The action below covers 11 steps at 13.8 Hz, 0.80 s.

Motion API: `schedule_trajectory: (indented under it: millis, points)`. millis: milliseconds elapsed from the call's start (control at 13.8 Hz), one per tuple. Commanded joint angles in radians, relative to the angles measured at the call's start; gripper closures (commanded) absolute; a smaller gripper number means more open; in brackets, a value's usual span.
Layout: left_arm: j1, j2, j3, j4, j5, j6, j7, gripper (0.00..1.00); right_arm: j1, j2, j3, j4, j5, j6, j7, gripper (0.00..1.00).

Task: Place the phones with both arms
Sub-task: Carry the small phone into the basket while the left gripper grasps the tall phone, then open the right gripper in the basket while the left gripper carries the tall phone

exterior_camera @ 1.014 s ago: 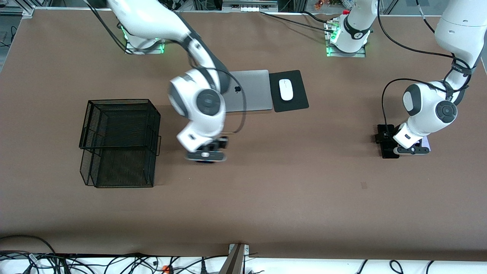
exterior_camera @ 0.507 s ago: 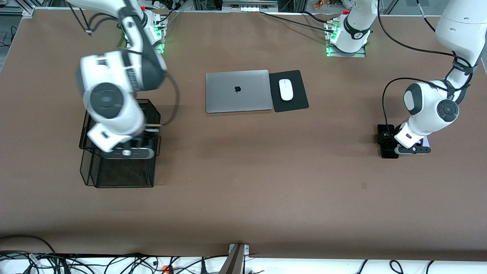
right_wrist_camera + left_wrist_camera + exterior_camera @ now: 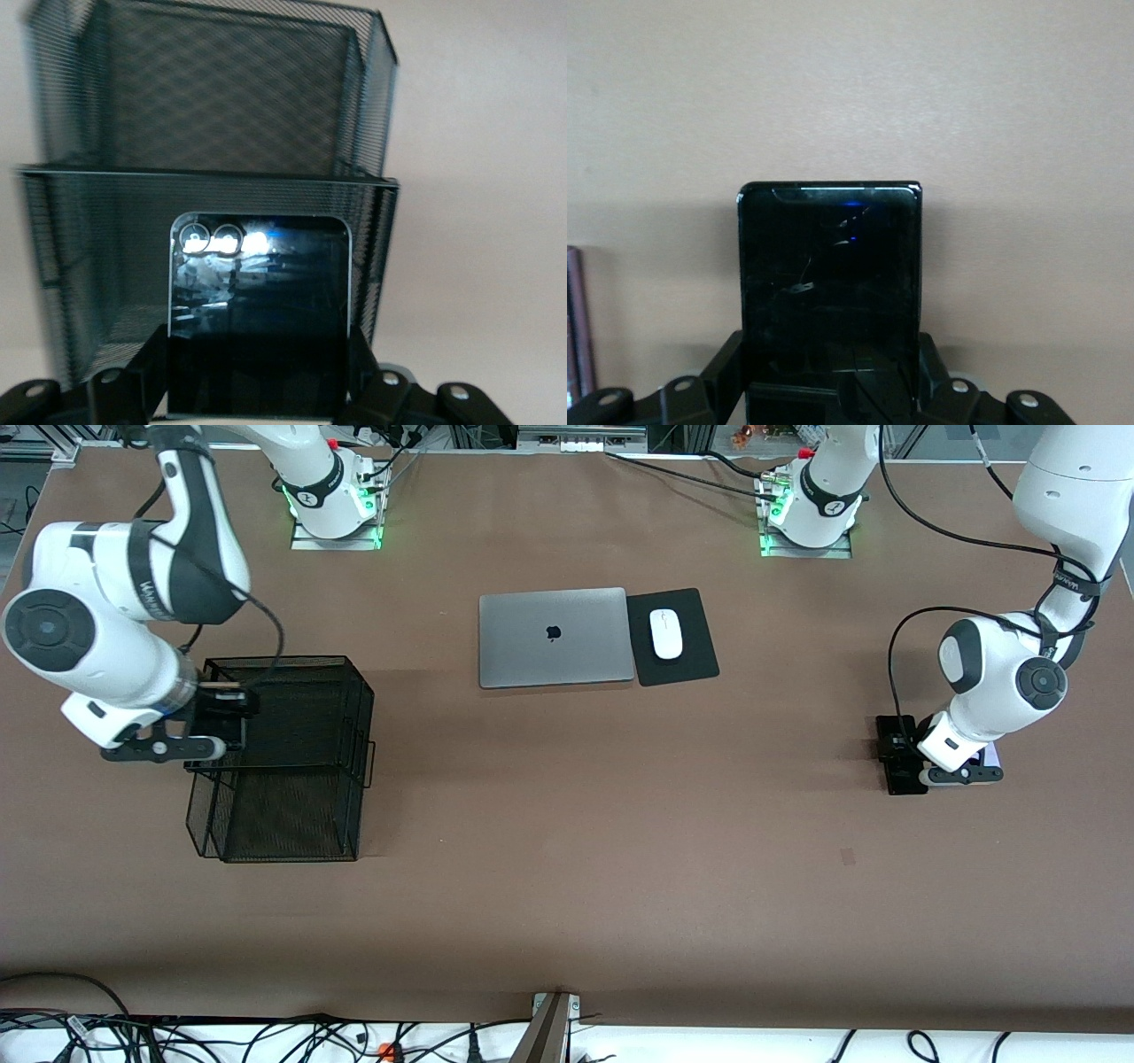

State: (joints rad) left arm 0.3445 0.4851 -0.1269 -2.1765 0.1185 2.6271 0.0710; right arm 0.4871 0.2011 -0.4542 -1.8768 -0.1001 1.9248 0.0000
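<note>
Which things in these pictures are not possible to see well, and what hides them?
- Front view: the phones under the left end effector are mostly covered by that arm's wrist.
- Left wrist view: the black phone has its lower end hidden by the end effector.
- Right wrist view: the mesh basket is blurred.

Laptop just beside mouse; mesh basket apparently nearer the right arm's end.

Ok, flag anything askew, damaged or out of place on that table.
Nothing stands out. The laptop and mouse sit squarely, and the mesh basket stands upright. Each end effector, right and left, is shut on a phone: one by the basket, one low over the table.
</note>
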Motion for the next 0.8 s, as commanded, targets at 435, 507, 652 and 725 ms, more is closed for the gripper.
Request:
schedule_trajectory:
  millis: [435,507,652,725]
  points:
    - [-0.051,0.016,-0.135,0.168,-0.022,-0.254,-0.291,0.89,0.011,-0.088,-0.061,-0.303,0.077,0.258,-0.023,1.0]
    - [-0.094,0.02,-0.134,0.196,-0.019,-0.283,-0.348,0.89,0.01,-0.086,-0.061,-0.303,0.077,0.26,-0.023,1.0]
    - [-0.174,0.026,-0.134,0.246,-0.017,-0.318,-0.466,0.89,0.01,-0.077,-0.063,-0.303,0.089,0.26,-0.02,0.91]
    - [-0.208,0.041,-0.134,0.266,-0.014,-0.32,-0.515,0.89,0.008,-0.071,-0.063,-0.301,0.092,0.26,-0.018,0.83]
